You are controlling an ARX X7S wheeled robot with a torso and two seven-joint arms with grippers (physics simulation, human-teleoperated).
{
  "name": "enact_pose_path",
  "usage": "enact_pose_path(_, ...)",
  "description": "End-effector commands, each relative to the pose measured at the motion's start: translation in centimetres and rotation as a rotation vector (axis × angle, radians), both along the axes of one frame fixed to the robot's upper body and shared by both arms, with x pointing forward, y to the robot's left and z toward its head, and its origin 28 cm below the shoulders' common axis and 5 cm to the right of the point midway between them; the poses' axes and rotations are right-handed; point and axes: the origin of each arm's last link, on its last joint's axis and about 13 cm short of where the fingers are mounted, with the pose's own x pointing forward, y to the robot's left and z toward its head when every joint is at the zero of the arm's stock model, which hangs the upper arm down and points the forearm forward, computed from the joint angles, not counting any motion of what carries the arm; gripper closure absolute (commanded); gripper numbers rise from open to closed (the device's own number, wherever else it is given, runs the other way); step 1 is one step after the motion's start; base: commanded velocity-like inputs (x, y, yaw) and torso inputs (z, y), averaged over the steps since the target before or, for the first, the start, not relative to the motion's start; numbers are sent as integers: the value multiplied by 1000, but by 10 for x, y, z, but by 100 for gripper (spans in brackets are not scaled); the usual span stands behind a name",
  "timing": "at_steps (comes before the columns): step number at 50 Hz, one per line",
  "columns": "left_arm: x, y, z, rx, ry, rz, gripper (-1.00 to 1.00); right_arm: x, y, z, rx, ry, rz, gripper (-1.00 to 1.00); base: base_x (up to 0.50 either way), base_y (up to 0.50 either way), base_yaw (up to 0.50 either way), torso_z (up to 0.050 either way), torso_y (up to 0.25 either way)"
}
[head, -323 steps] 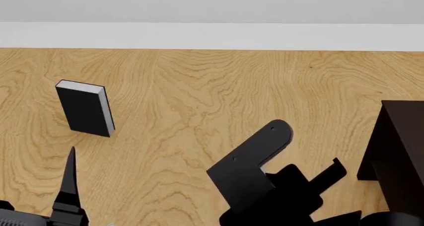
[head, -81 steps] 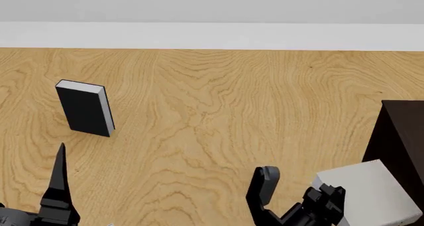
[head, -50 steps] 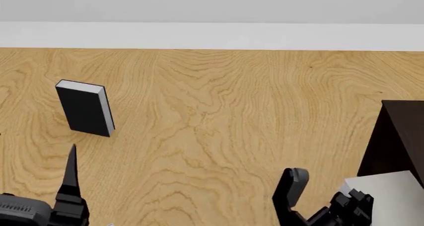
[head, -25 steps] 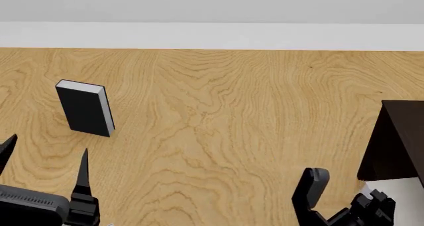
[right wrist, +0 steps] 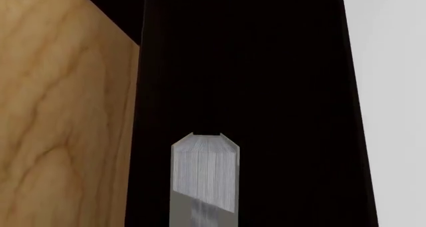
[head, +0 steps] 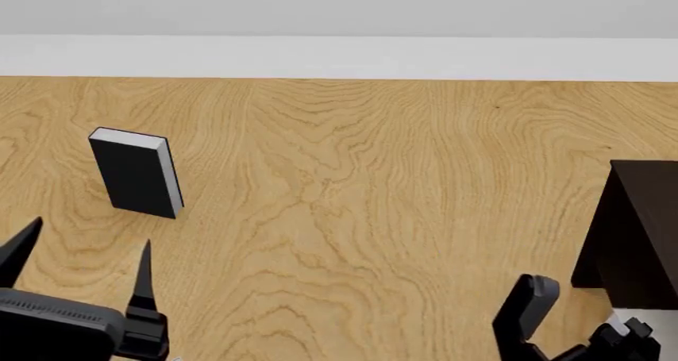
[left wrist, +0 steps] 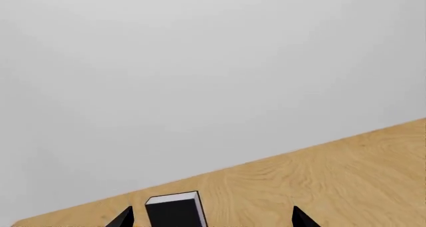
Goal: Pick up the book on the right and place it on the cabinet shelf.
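The light grey book shows as a small sliver (head: 644, 316) at the head view's lower right, next to the dark cabinet (head: 636, 234). My right gripper (head: 588, 333) is shut on it. In the right wrist view the book's white page edges (right wrist: 205, 174) point into the cabinet's black interior (right wrist: 280, 87); I cannot tell whether the book touches a shelf board. My left gripper (head: 82, 262) is open and empty, low at the front left, and also shows in the left wrist view (left wrist: 211, 222).
A black-covered book (head: 136, 174) stands upright on the wooden table (head: 350, 178) at the left, just beyond my left gripper; it also shows in the left wrist view (left wrist: 174, 212). A pale wall runs along the table's far edge.
My right gripper has carried the grey book rightward to the cabinet, so most of the book has left the head view. My left gripper has shifted right.
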Motion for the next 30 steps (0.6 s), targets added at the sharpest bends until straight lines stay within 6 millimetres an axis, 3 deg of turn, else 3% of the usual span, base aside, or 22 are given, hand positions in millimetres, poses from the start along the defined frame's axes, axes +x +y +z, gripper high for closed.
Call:
enact_pose_path(1,2,-2,-4,8,13,-6,-100,1,-9,9,-177,30,46,100,0,0,0,0,0)
enact_pose_path(14,1,-3,-4,12,13,-12,-100,1,-1,3,-171,55,127,100,0,0,0,0,2)
enact_pose_path(15,2,-3,-4,13,13,-13,-100,2,1,4,-181,56,148,-100,0,0,0,0,0)
enact_pose_path(30,0,-2,-2,6,8,-11,-100,5,7,3,-175,37,195,-100,0,0,0,0,1)
